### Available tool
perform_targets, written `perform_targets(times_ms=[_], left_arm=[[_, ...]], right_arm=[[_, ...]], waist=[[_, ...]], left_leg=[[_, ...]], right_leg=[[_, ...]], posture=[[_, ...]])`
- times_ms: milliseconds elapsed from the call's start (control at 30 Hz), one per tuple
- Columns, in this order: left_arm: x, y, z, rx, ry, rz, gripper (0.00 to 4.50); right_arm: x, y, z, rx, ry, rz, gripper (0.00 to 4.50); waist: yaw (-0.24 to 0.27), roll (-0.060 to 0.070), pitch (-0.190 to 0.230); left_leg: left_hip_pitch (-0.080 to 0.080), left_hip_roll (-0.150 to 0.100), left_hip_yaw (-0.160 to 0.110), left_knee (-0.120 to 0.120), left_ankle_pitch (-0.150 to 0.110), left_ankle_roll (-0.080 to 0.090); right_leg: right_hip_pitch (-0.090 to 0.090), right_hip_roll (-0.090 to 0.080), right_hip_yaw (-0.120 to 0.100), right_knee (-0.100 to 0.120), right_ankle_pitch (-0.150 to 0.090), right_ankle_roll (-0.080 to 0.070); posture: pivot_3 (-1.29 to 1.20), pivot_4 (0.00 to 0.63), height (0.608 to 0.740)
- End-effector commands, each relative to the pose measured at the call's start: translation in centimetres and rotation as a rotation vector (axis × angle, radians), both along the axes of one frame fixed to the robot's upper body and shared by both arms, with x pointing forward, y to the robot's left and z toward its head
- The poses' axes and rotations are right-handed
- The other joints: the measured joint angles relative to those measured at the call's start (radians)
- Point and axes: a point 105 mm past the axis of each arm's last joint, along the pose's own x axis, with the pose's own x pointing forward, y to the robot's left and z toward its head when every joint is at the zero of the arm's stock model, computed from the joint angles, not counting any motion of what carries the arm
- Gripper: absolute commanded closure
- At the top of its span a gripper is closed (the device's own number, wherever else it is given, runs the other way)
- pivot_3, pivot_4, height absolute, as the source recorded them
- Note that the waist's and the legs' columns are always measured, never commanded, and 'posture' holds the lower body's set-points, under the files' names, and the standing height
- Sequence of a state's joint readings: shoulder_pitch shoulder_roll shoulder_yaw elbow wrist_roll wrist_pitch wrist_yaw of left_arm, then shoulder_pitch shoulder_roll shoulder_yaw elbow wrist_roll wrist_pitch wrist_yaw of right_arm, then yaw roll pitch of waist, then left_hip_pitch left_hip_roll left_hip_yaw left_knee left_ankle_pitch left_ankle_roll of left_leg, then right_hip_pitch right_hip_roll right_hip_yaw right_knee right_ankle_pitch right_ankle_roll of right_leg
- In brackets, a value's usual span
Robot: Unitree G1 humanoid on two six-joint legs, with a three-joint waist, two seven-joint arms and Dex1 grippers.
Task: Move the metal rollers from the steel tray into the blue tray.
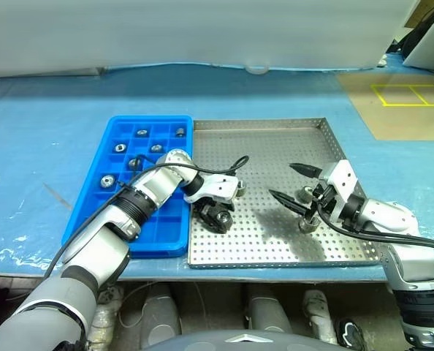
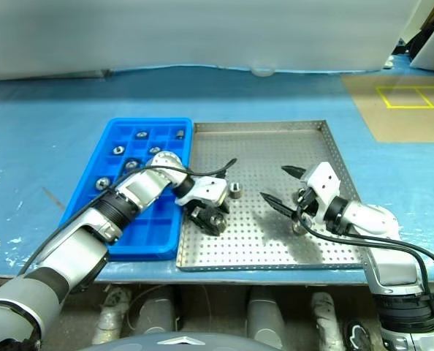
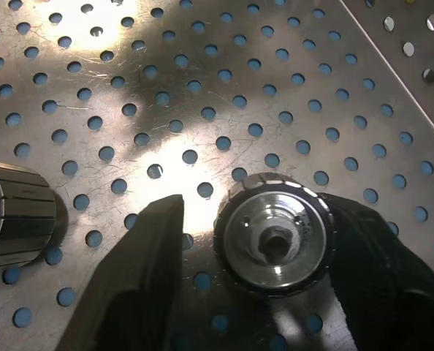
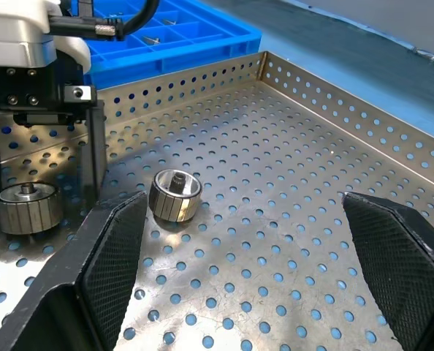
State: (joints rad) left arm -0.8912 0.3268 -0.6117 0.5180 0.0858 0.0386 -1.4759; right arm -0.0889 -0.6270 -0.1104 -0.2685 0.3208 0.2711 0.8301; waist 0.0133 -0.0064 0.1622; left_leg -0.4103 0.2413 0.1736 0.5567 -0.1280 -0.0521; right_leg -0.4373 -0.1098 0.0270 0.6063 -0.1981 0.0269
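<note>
While the roller [image 3: 275, 232] sits between the left gripper's [image 3: 250, 241] fingers, they seemingly haven't clamped it.

No readable text on my bench feed.

I can read no words, labels, brand marks or numbers from any camera; the one marking I see is yellow lines outlining rectangles on a brown board at the table's far right.

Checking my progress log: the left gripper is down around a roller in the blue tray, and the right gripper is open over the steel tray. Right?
Not quite. The left gripper is around a roller on the steel tray, not in the blue tray, as the left wrist view shows. The right gripper is open over the steel tray.
</note>
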Motion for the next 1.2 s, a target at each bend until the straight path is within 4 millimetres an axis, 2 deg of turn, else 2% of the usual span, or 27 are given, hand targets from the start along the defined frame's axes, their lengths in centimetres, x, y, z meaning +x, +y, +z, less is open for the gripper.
perform_targets(times_ms=[33,100,233,400,533,667,767,867,933,1067,1200], left_arm=[[-0.8,0.6,-1.3,0.048,0.001,-0.049,2.76],[-0.7,0.0,-0.6,-0.014,0.002,-0.025,2.80],[0.1,-1.2,2.5,-0.265,0.115,0.147,2.80],[3.2,0.9,6.3,-0.628,0.129,0.527,2.80],[3.6,3.6,8.4,-0.896,0.195,0.778,2.80],[2.5,5.7,8.8,-1.006,0.168,0.943,2.80],[2.5,7.5,8.8,-1.047,0.046,1.087,2.80],[2.2,10.2,9.4,-1.142,-0.058,1.275,2.80],[1.0,11.3,9.3,-1.122,-0.162,1.320,2.80],[-1.4,13.7,9.6,-1.180,-0.252,1.468,2.80],[-3.7,15.3,8.9,-1.148,-0.344,1.592,2.80]], right_arm=[[0.2,0.1,1.2,0.010,-0.054,0.012,0.00],[0.2,0.4,1.4,0.014,-0.053,0.025,0.00],[-0.4,1.4,1.9,0.068,0.000,0.114,0.00],[-0.5,2.9,3.1,0.110,0.049,0.259,0.00],[0.8,4.4,4.0,0.109,0.042,0.350,0.00],[1.9,6.7,4.5,0.104,0.045,0.472,0.00],[2.5,8.3,4.6,0.100,0.052,0.556,0.00],[3.2,9.8,4.7,0.095,0.058,0.636,0.00],[3.5,10.8,4.7,0.096,0.064,0.684,0.00],[3.7,12.6,4.1,0.090,0.090,0.779,0.00],[3.9,13.9,3.9,0.101,0.100,0.838,0.00]], waist=[[0.000,0.000,0.000],[0.001,0.000,0.000],[0.002,0.001,-0.001],[0.002,0.001,0.000],[0.012,0.001,0.000],[0.040,0.001,0.000],[0.067,0.000,0.000],[0.096,0.000,0.000],[0.113,0.000,0.000],[0.144,-0.001,0.001],[0.183,-0.001,0.001]], left_leg=[[0.000,0.000,0.000,0.000,0.000,0.000],[0.000,0.000,0.000,0.000,0.000,0.000],[0.000,0.000,0.001,0.000,-0.001,0.001],[-0.001,0.001,0.001,0.000,-0.001,0.001],[-0.001,0.000,0.001,0.000,-0.001,0.001],[-0.003,0.001,0.001,-0.002,-0.001,0.001],[-0.006,0.002,0.000,-0.003,-0.001,0.001],[-0.007,0.002,-0.001,-0.003,-0.001,0.001],[-0.009,0.002,-0.002,-0.003,-0.001,0.001],[-0.011,0.003,-0.005,-0.004,-0.001,0.001],[-0.015,0.003,-0.010,-0.003,0.000,0.001]], right_leg=[[0.000,0.000,0.000,0.000,0.000,0.000],[0.000,0.000,0.000,0.000,0.000,0.000],[0.000,0.000,0.000,0.000,0.000,0.000],[-0.002,0.000,0.000,0.000,0.000,0.000],[-0.001,0.000,0.000,0.000,0.000,-0.001],[-0.003,0.000,-0.003,-0.001,0.000,-0.001],[-0.005,0.000,-0.004,-0.001,0.000,-0.001],[-0.005,0.000,-0.006,-0.002,0.000,-0.001],[-0.005,-0.001,-0.008,-0.002,0.000,-0.001],[-0.005,-0.001,-0.011,-0.003,-0.001,-0.001],[-0.005,-0.001,-0.017,-0.003,-0.001,-0.002]], posture=[[-0.29,0.150,0.740],[-0.29,0.150,0.740],[-0.25,0.150,0.740],[-0.14,0.150,0.740],[-0.04,0.150,0.740],[0.12,0.150,0.740],[0.21,0.150,0.740],[0.32,0.150,0.740],[0.36,0.150,0.740],[0.48,0.150,0.740],[0.57,0.150,0.740]])
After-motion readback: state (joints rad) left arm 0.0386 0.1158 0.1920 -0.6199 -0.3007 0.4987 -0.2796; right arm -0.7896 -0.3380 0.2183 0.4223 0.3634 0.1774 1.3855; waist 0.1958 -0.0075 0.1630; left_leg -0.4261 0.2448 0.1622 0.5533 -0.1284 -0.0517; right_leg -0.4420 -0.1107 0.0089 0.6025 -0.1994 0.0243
